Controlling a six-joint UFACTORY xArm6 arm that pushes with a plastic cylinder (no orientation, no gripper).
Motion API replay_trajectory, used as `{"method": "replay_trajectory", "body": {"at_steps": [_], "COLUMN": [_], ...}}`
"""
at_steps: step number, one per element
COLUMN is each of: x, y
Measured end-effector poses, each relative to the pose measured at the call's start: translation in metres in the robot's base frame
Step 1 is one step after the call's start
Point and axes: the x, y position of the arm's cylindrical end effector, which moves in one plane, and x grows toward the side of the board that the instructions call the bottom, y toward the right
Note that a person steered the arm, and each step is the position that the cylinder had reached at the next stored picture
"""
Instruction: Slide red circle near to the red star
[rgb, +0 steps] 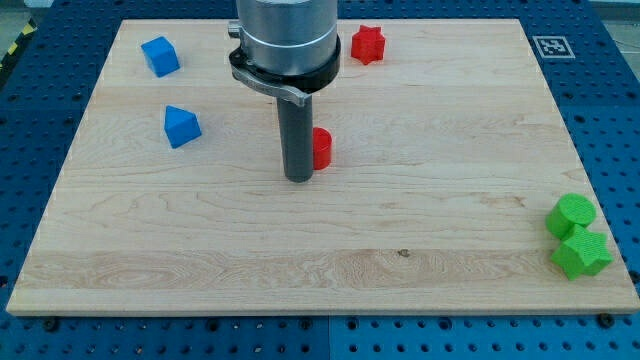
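The red circle (322, 148) stands near the middle of the wooden board, partly hidden behind my rod. My tip (298, 178) rests on the board touching the circle's left and lower side. The red star (368, 44) lies near the view's top edge, up and to the right of the circle, well apart from it.
A blue cube (160, 56) sits at the top left and a blue triangular block (182, 126) below it. A green circle (571, 214) and a green star-like block (581, 253) sit together at the board's right edge (590, 180).
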Motion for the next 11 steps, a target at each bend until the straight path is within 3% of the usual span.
{"method": "replay_trajectory", "body": {"at_steps": [5,11], "x": [-0.02,-0.015], "y": [-0.007,0.063]}}
